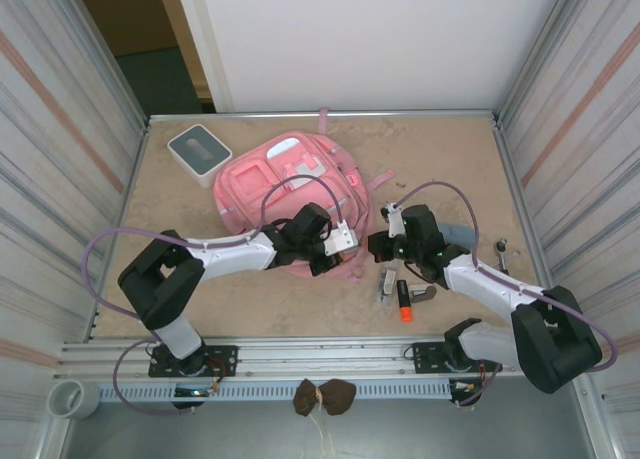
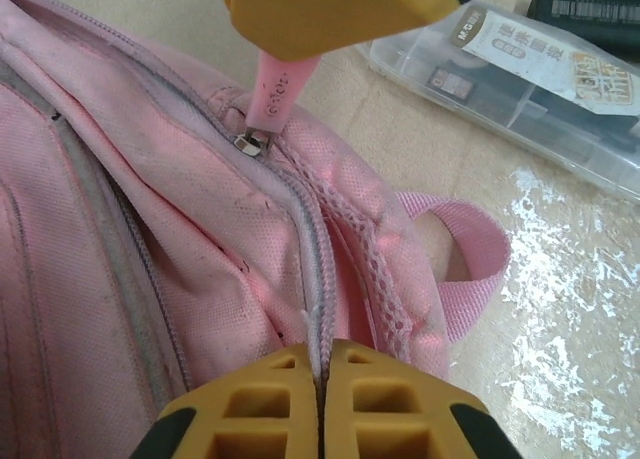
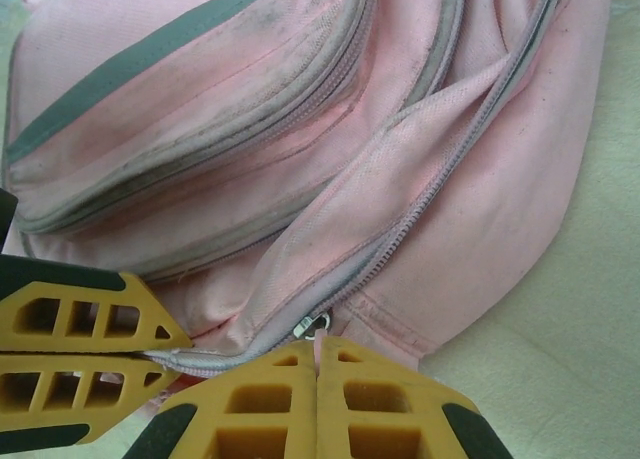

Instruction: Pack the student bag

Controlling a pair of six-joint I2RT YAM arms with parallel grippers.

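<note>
Finds a grey-and-white box (image 1: 198,151) far left, then the student bag (image 1: 280,179) flat mid-table. Pinches the bag's zip seam (image 2: 312,264) in the left gripper (image 2: 320,367), fingers closed. Clamps the zip pull (image 2: 278,84), apparently, in the right gripper (image 3: 318,357), likewise closed.

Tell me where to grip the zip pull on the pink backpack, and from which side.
Grip the flat pink pull tab, not the small metal slider it hangs from. Come in from the tab's free end, roughly across the zip track, so the jaws close on its two broad faces. The right gripper holds it that way.
</note>
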